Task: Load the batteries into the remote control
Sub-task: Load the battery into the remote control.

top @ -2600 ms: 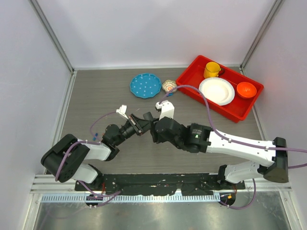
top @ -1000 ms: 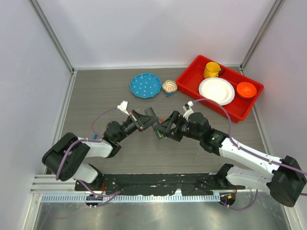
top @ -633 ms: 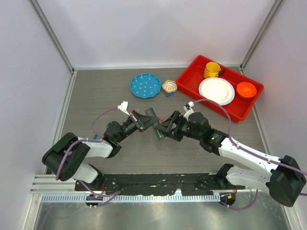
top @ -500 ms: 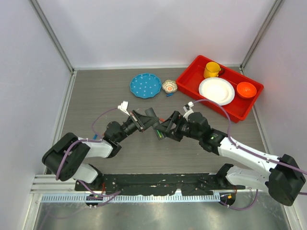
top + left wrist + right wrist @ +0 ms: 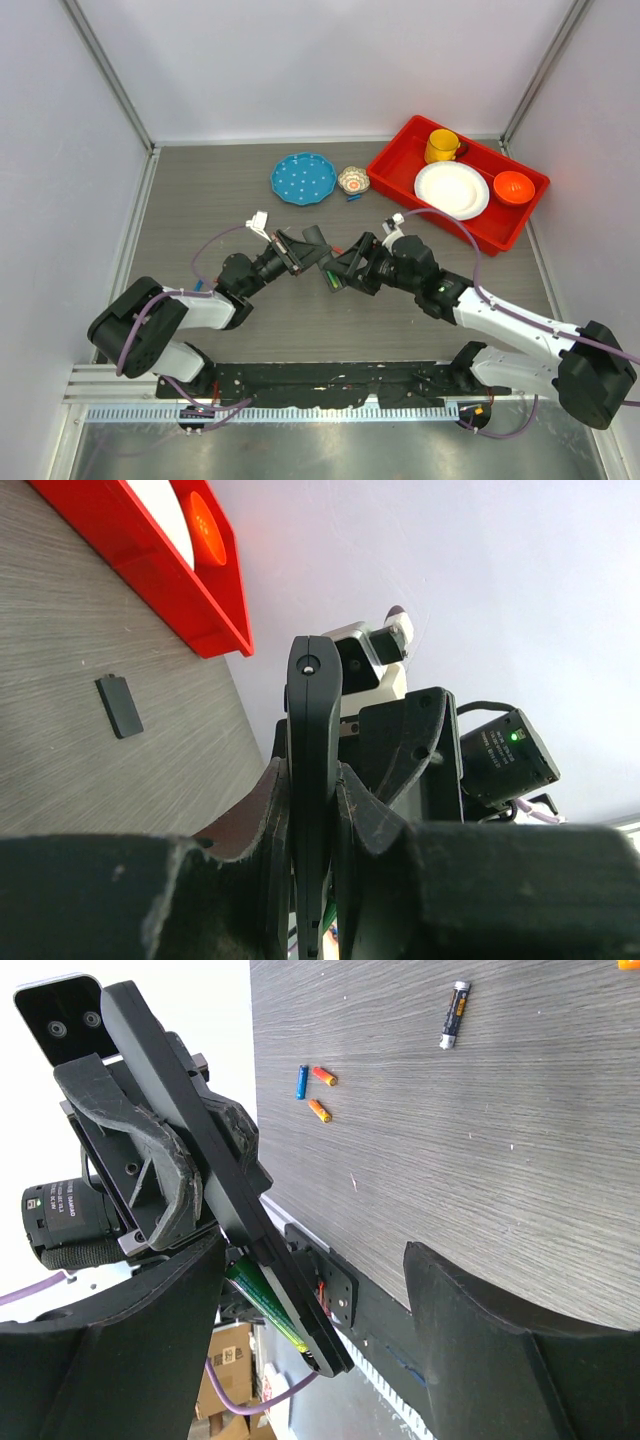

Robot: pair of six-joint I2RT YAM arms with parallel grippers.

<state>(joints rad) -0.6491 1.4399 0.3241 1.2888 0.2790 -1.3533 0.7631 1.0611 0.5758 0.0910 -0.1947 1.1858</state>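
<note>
left hand (image 5: 305, 250) grips the remote control (image 5: 313, 780), right hand (image 5: 341, 270) spread wide.

We've turned and drawn back our right claw (image 5: 338, 270) rightward; it now faces the left claw (image 5: 306, 249), which still holds the remote control (image 5: 313, 740).

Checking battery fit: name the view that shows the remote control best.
Right wrist: the remote control shows lengthwise, a green battery at its end. Left wrist shows only its thin edge; top external, its battery side, but small.
</note>
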